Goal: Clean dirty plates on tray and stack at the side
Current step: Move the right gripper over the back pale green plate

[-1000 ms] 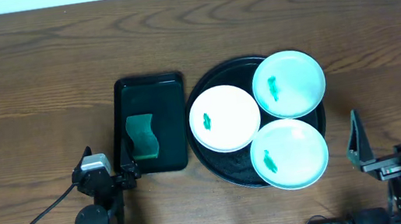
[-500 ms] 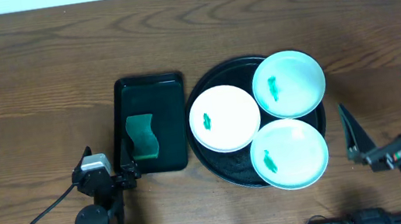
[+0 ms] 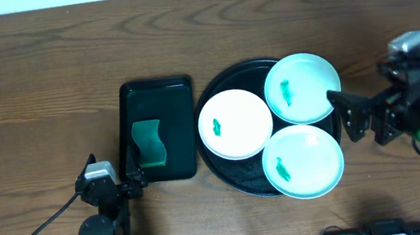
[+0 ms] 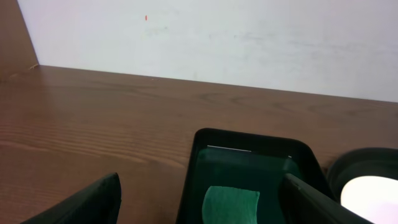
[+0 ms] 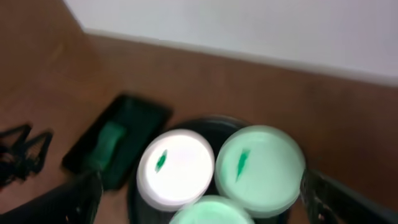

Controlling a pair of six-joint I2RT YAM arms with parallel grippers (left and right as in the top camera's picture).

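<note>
Overhead, closest to my base, my left gripper [image 4: 200,179] sits low by the near end of the small rectangular black tray [image 3: 169,107], jaws spread wide with nothing between them. A green sponge [image 3: 148,142] lies inside that tray, in its near half. Just to the right is the large round black tray [image 3: 233,177], which holds all three plates. The near mint-green plate [image 3: 303,161] is at its front right, the white plate [image 3: 235,124] at its left, and the far mint-green plate [image 3: 302,89] at its back right, overhanging the rim. They crowd together with their edges meeting, and each has a small green smear in the middle. My right gripper [image 3: 345,115] hangs at the round tray's right edge, beside the two mint plates, with its fingers apart and empty. Farther off, the wooden table [image 3: 38,67] runs to a white wall [image 4: 249,43].
</note>
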